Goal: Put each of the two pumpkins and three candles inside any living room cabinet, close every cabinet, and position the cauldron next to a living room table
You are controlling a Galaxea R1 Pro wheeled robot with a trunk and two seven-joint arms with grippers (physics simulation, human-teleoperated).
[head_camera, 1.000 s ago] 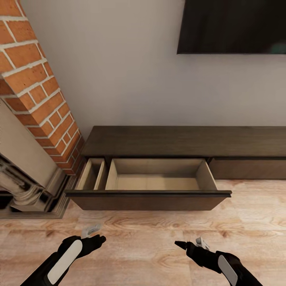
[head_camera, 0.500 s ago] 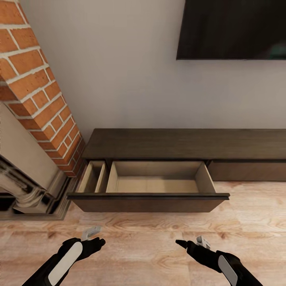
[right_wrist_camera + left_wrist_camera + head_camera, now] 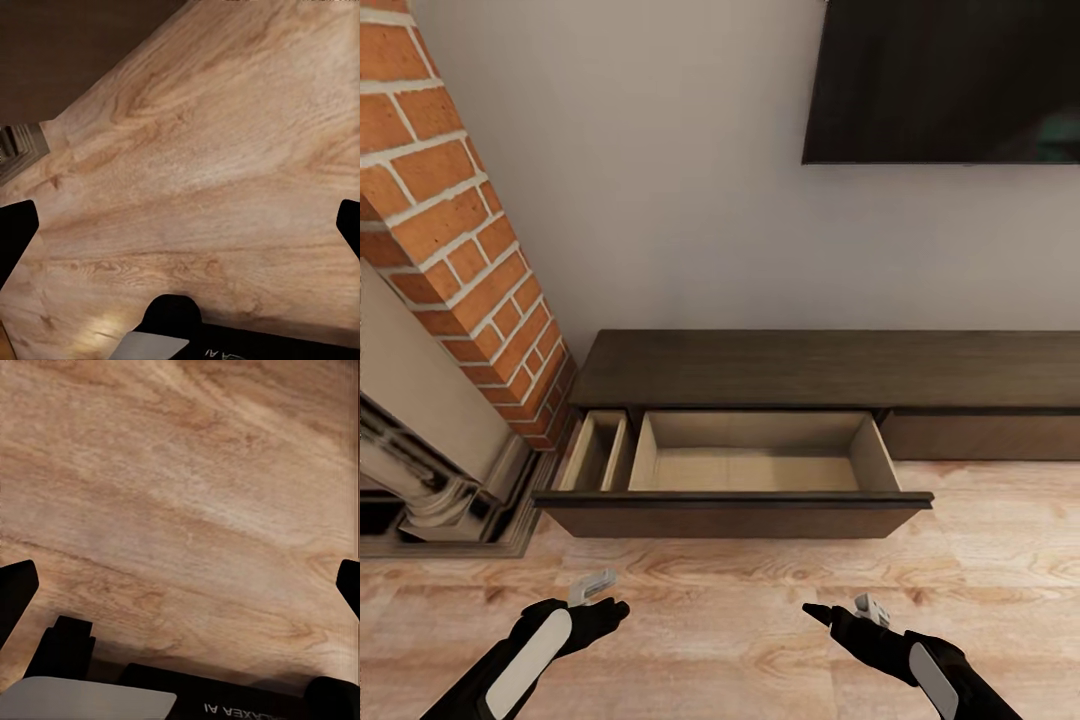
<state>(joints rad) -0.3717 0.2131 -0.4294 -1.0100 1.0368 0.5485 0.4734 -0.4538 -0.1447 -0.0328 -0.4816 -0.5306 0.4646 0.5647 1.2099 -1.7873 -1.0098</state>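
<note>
The long dark-brown cabinet [image 3: 830,365] stands against the wall, its left drawer [image 3: 750,455] pulled out wide. The drawer's beige interior holds nothing, and a narrow side compartment [image 3: 595,452] is also bare. My left gripper [image 3: 605,598] hovers low over the wooden floor in front of the drawer, open with nothing in it. My right gripper [image 3: 842,610] hangs at the same height, also open and holding nothing. In both wrist views the fingertips [image 3: 16,592] [image 3: 15,229] sit wide apart over bare floor. The pumpkins, candles and cauldron are out of view.
A red brick chimney [image 3: 450,220] and an ornate grey fireplace surround [image 3: 430,480] stand left of the cabinet. A dark TV screen [image 3: 945,85] hangs on the wall above. A shut drawer front [image 3: 980,437] is at the right. Wooden floor [image 3: 720,620] lies between me and the drawer.
The whole picture has shifted: the TV sits lower and the cabinet looks slightly smaller, so the camera has drawn back. Both arms keep the same pose.
</note>
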